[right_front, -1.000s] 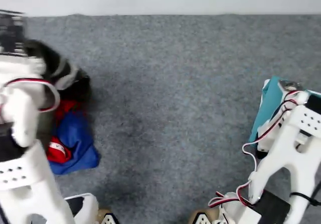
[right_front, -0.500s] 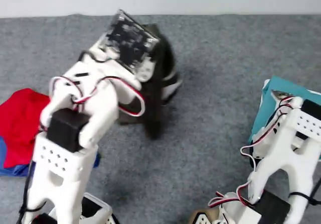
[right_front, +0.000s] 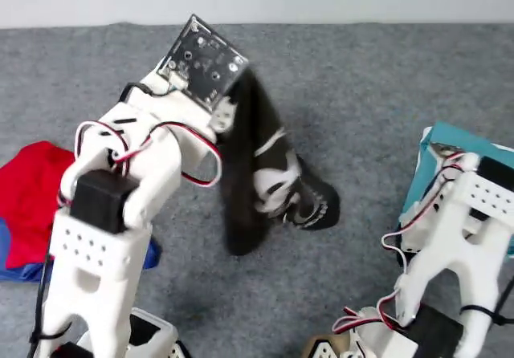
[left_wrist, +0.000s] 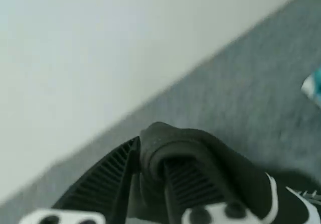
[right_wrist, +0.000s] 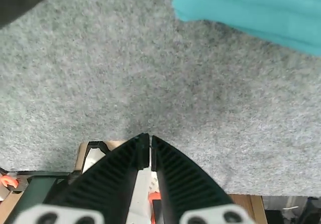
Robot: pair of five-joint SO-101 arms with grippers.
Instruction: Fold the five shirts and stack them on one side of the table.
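Note:
A black shirt with white print (right_front: 269, 177) hangs from my left gripper (right_front: 241, 93), its lower end trailing on the grey mat near the middle. In the left wrist view the left gripper (left_wrist: 150, 156) is shut on the black shirt (left_wrist: 210, 158), cloth bunched over the fingers. A red shirt (right_front: 32, 197) lies crumpled on a blue shirt (right_front: 24, 270) at the left edge. A folded teal shirt (right_front: 446, 157) lies at the right, partly under the right arm. My right gripper (right_wrist: 150, 139) is shut with nothing in it, above bare mat beside the teal shirt (right_wrist: 251, 8).
The grey mat (right_front: 361, 77) covers the table up to a white wall at the back. Both arm bases stand along the front edge. The table's wooden front edge (right_wrist: 241, 201) shows past the mat in the right wrist view.
My left arm has swung from the left pile toward the middle, carrying the black shirt, which now hangs lower and drapes onto the mat. The red shirt has come more fully into sight. The right arm shifted slightly to the left.

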